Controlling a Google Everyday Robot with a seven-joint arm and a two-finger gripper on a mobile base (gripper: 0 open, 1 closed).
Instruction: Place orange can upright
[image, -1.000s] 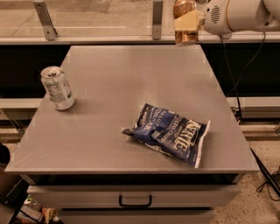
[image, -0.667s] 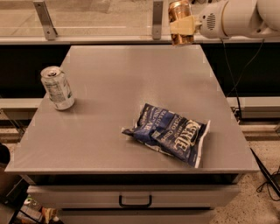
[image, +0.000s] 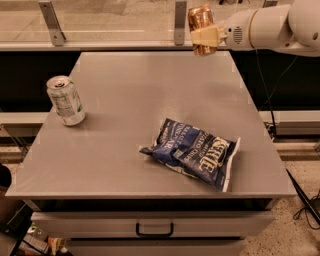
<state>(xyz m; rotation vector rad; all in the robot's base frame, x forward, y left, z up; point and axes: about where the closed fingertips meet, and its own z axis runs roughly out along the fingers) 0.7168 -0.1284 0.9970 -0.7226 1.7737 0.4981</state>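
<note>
We have the small shiny copper-orange drink can (image: 200, 17) grasped roughly upright in our cream claw (image: 204, 36) above the far edge of the flat grey counter (image: 125, 125), so lowering and releasing remain.

A grey table (image: 125, 165) with a drawer (image: 90, 223) under its front bears a silver-white can (image: 65, 100), upright near the left edge, and a blue crisp bag (image: 192, 152) lying flat toward the front right, well apart from it; the gripper (image: 202, 36) hangs above the table's far edge
</note>
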